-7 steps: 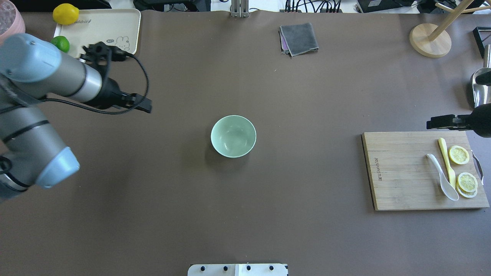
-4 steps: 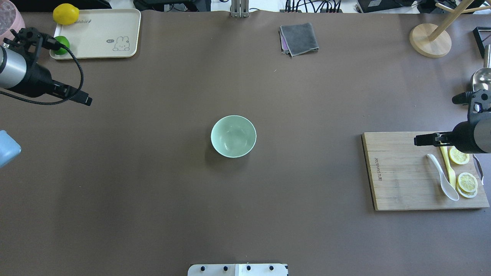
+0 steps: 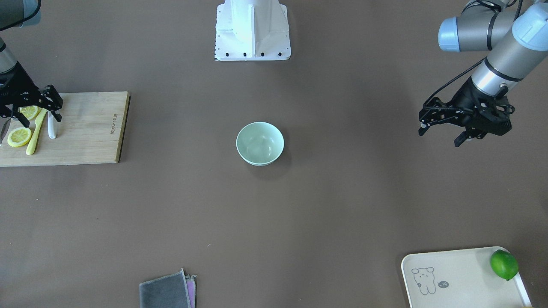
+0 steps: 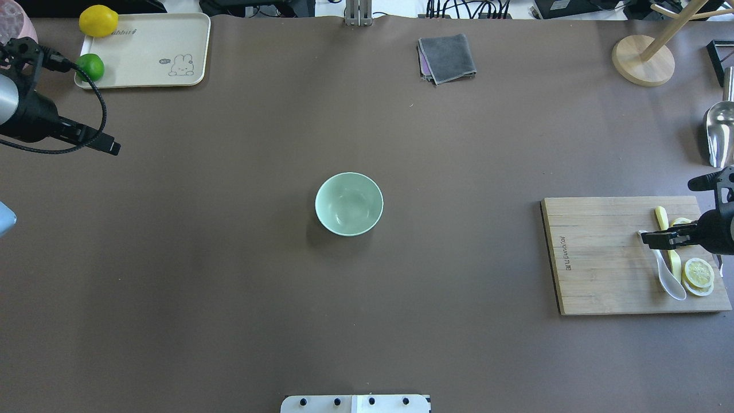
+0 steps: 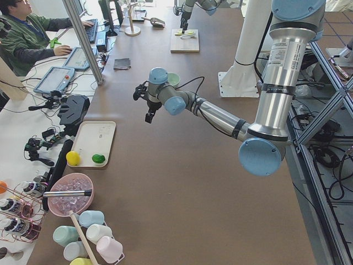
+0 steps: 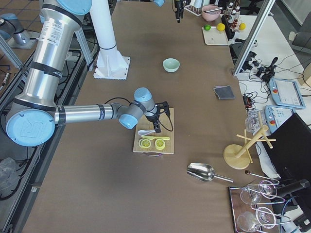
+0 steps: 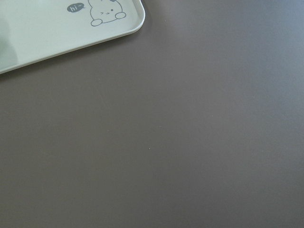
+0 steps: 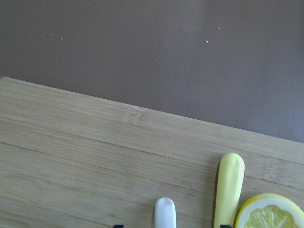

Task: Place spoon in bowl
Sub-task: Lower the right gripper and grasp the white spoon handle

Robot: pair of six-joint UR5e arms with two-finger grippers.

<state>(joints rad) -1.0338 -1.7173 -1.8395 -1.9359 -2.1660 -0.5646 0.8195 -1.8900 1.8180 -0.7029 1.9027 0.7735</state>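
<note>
Cream rectangular tray with a bear drawing (image 4: 143,54) at far left of the overhead view: one yellow lemon (image 4: 98,20) on its corner, one green lime (image 4: 90,66) at its left edge. Left gripper (image 4: 110,148) near the tray, clear of the table, fingers spread wide, holding nothing; no part in the current step. Round pale mint-green bowl (image 4: 348,202) at table centre, upright, empty. Bamboo cutting board (image 4: 596,258) at right, bearing the glossy white soup spoon (image 4: 666,272), a slim yellow knife (image 4: 661,217) just beside it and lemon slices (image 4: 698,273). Right gripper (image 4: 651,240) over the spoon handle, jaws wide, handle tip between them in the wrist view, knife tip close alongside. Step in hand: approach to grasp, nothing lifted yet. Next: lower, close on the handle only, exclude the knife, lift, carry left to the bowl, release inside.
</note>
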